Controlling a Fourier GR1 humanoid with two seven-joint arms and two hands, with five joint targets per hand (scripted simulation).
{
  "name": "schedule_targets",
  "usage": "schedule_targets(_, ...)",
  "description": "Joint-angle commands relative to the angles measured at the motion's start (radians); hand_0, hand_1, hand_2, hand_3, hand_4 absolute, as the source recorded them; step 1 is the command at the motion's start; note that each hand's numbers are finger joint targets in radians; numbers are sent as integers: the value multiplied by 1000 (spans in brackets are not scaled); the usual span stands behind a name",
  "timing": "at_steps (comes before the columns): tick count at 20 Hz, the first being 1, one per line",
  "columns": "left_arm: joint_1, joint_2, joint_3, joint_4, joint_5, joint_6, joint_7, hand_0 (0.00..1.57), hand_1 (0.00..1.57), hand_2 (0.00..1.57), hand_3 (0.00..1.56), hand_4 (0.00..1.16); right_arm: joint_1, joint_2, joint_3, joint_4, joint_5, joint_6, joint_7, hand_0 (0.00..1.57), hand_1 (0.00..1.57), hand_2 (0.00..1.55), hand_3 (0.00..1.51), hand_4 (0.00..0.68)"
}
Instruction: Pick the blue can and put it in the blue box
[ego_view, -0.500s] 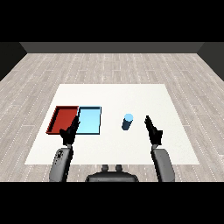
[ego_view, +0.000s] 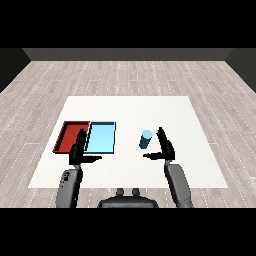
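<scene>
The blue can (ego_view: 145, 139) stands upright on the white table (ego_view: 130, 110), right of the light blue tray (ego_view: 101, 137). My right hand (ego_view: 165, 146) is open just right of the can, fingers straight and thumb pointing toward it, with a small gap between them. Over the near edge of the two trays hovers my left hand (ego_view: 78, 148), open and holding nothing. The red tray (ego_view: 70, 136) lies against the blue tray's left side.
The table's edges lie beyond the trays and the can. A grey plank floor (ego_view: 130, 75) surrounds the table.
My right hand has moved left, closer to the blue can. The left hand and the can stay where they were.
</scene>
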Motion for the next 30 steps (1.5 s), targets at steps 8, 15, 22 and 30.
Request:
schedule_targets(8, 34, -10, 28, 17, 7, -15, -221, 0, 0, 0, 0, 0, -70, 16, 55, 47, -54, -4, -123, 0, 0, 0, 0, 0)
schedule_targets(15, -49, -10, 31, 81, 1, -1, -213, 0, 0, 0, 0, 0, -112, 10, -9, 170, -59, 26, -206, 0, 0, 0, 0, 0)
schedule_targets(22, 5, -42, -18, 39, -41, 25, -202, 0, 0, 0, 0, 0, -77, -12, -36, 163, -65, 39, -200, 0, 0, 0, 0, 0)
schedule_targets(30, -9, -7, 18, 86, -41, 6, -246, 0, 0, 0, 0, 0, -184, 14, -61, 334, -65, -6, -203, 0, 0, 0, 0, 0)
